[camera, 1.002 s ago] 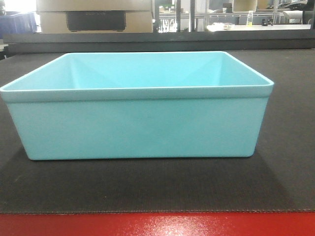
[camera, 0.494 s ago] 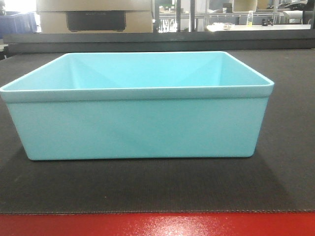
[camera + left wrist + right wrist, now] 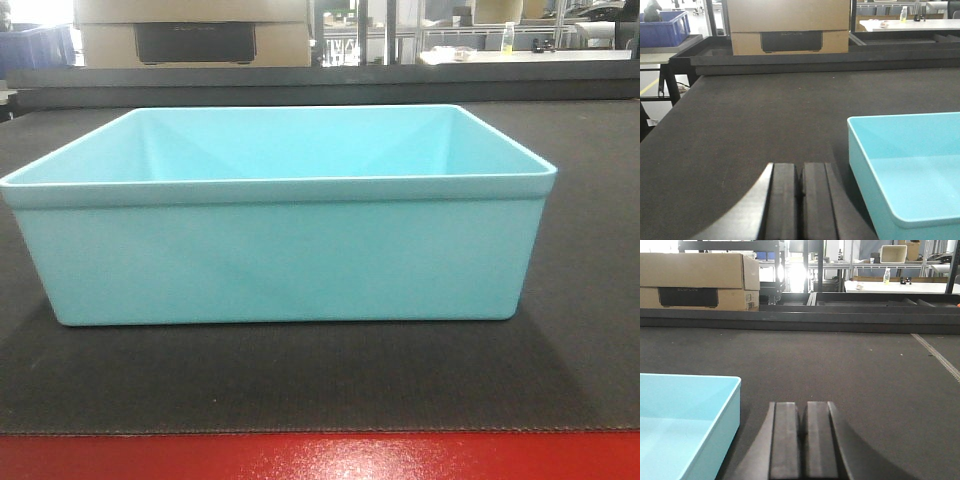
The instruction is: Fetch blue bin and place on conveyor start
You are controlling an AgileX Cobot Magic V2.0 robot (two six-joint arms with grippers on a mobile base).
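While the blue bin [image 3: 280, 250] sits flat and upright on the conveyor start [image 3: 300, 380], nothing lies inside it and nothing stands between it and either arm. From the front view, a cardboard box [image 3: 190, 35] with a dark handle slot rests beyond the belt's far rail at 11 o'clock, and a small bottle [image 3: 508, 36] stands on a white counter [image 3: 520, 55] at 1 o'clock. The left gripper [image 3: 800, 200] is held back short of the bin, toward its left side, jaws pressed together, holding nothing; the right gripper [image 3: 802, 440] is likewise held back, toward the right side, jaws together, empty. The belt is dark, finely woven, with a glossy red front edge [image 3: 320, 458]. A dark blue crate [image 3: 665, 30] and metal shelving [image 3: 850, 260] fill the bright hall behind.
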